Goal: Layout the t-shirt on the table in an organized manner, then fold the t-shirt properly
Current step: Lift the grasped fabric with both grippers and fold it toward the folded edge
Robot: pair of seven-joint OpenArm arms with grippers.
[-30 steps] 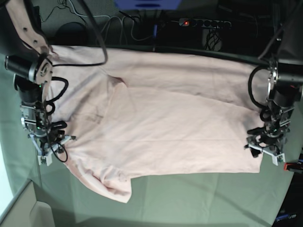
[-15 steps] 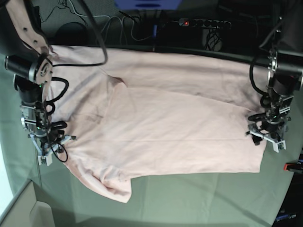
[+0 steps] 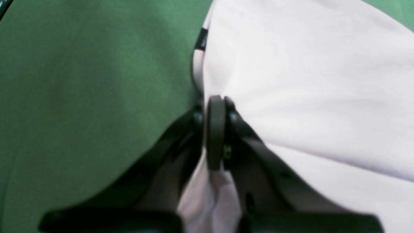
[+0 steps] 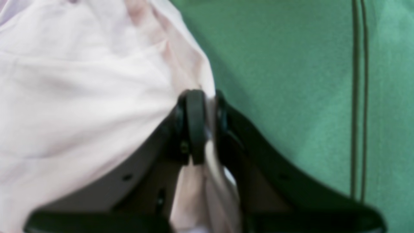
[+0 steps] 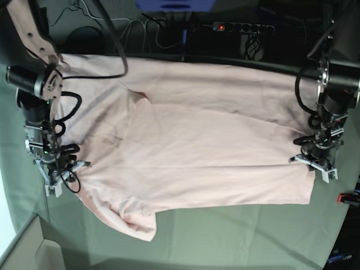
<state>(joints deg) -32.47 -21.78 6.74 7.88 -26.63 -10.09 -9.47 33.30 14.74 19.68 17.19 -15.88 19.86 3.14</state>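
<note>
T-shirt (image 5: 191,152) fabric is pinched in both end effectors: the left end effector (image 3: 216,129) is clamped on the pink hem at the shirt's right edge, and the right end effector (image 4: 200,126) is clamped on a bunched fold at the shirt's left edge. Between them, the shirt lies spread plain side up across the green counter (image 5: 236,236), its far edge along the counter's far side, one sleeve trailing toward the near left.
</note>
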